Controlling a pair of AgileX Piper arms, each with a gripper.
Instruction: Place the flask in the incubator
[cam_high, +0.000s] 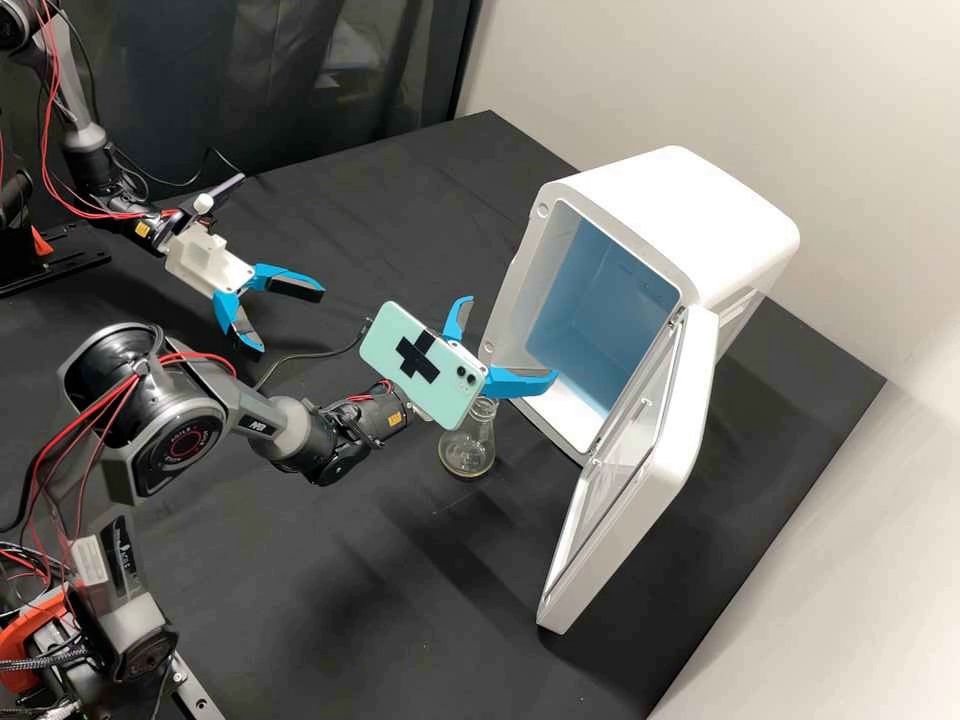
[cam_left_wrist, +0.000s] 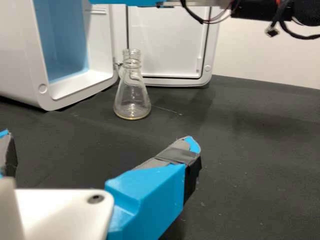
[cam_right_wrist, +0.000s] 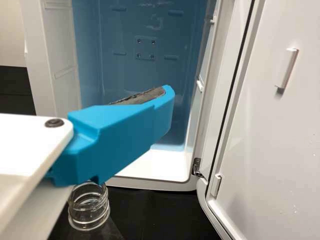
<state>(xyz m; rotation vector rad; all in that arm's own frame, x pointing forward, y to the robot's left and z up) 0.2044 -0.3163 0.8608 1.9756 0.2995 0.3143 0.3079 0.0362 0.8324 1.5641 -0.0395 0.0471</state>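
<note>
An empty clear glass flask (cam_high: 467, 445) stands upright on the black bench, just in front of the open white incubator (cam_high: 690, 215) with its blue inside. The incubator door (cam_high: 640, 470) is swung wide toward the near side. My right gripper (cam_high: 495, 348) hovers open just above the flask's neck (cam_right_wrist: 89, 210), with one blue finger (cam_right_wrist: 125, 127) facing the blue chamber (cam_right_wrist: 145, 55). My left gripper (cam_high: 272, 308) is open and holds nothing, farther back to the left. From it the flask (cam_left_wrist: 132, 90) is seen some way off, beside the incubator (cam_left_wrist: 50, 85).
A mint-green phone-like camera (cam_high: 425, 365) rides on the right wrist. Arm bases and red cables (cam_high: 110, 420) crowd the left side. The bench edge (cam_high: 800, 480) runs close behind the incubator, along the white wall. Bare bench (cam_high: 380, 580) lies in front of the door.
</note>
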